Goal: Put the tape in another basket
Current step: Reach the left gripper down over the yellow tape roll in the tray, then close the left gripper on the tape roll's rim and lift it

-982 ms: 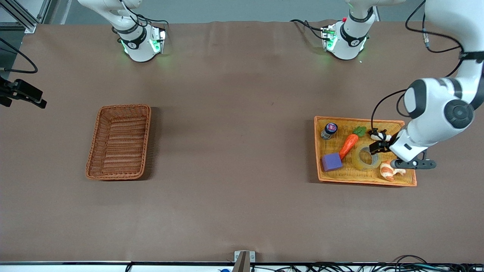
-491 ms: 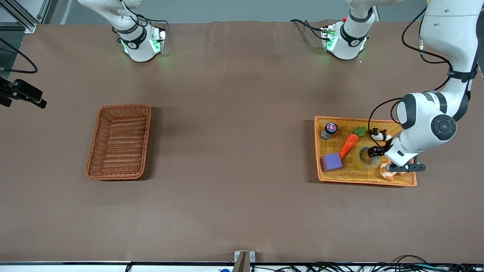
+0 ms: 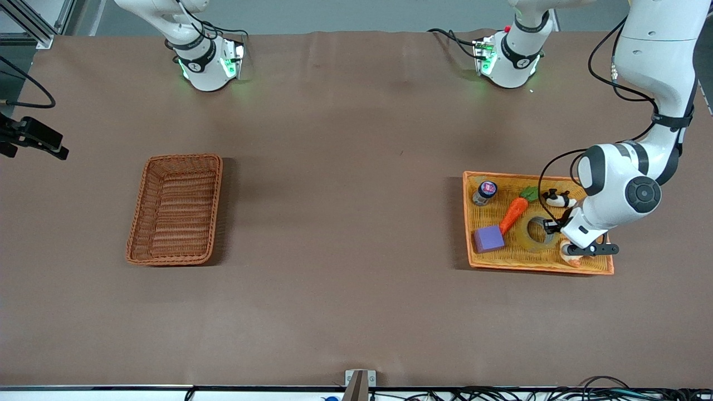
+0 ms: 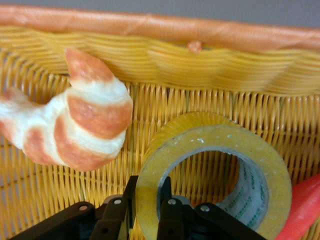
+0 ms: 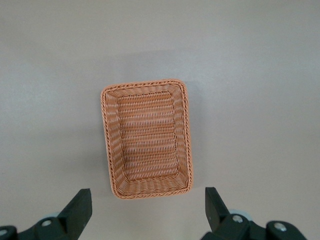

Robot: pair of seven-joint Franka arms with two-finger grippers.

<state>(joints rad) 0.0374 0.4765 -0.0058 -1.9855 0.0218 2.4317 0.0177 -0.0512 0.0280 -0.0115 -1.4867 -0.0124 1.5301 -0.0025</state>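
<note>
The tape [image 3: 526, 238], a yellowish translucent ring with a grey core, lies flat in the yellow woven tray [image 3: 512, 257] at the left arm's end of the table. My left gripper [image 3: 551, 226] is down in the tray and shut on the tape [image 4: 260, 155]. In the left wrist view, that gripper [image 4: 148, 187] has one finger inside the ring and one outside its wall. The reddish-brown basket [image 3: 175, 209] stands toward the right arm's end with nothing in it. My right gripper [image 5: 148, 207] hangs open high over this basket [image 5: 147, 137] and waits.
The tray also holds a croissant [image 4: 75, 125] beside the tape, an orange carrot [image 3: 513, 214], a purple block [image 3: 489, 238], a small jar [image 3: 484, 192] and a black-and-white toy [image 3: 557, 199]. Brown tabletop lies between tray and basket.
My left gripper has come down onto the tape and its fingers have shut on the ring's wall. The right arm has not moved.
</note>
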